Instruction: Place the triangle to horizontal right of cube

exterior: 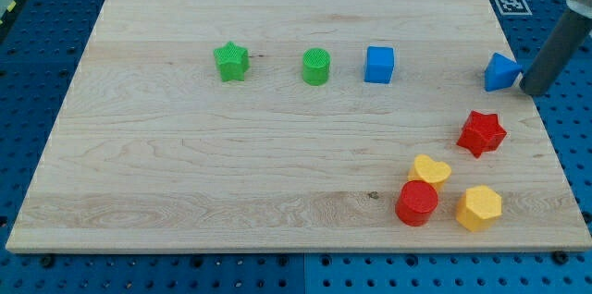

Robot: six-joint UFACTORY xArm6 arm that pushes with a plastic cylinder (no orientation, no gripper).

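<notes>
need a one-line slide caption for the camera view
My tip sits just right of the blue triangle near the board's right edge, roughly level with the blue cube further left.

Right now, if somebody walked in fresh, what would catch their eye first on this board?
Probably the dark rod at the view's right edge, my tip right beside the blue triangle, on its right. Next, the neat row near the top: green star, green cylinder, blue cube. Then the cluster at the lower right: red star, yellow heart, red cylinder, yellow hexagon.
</notes>
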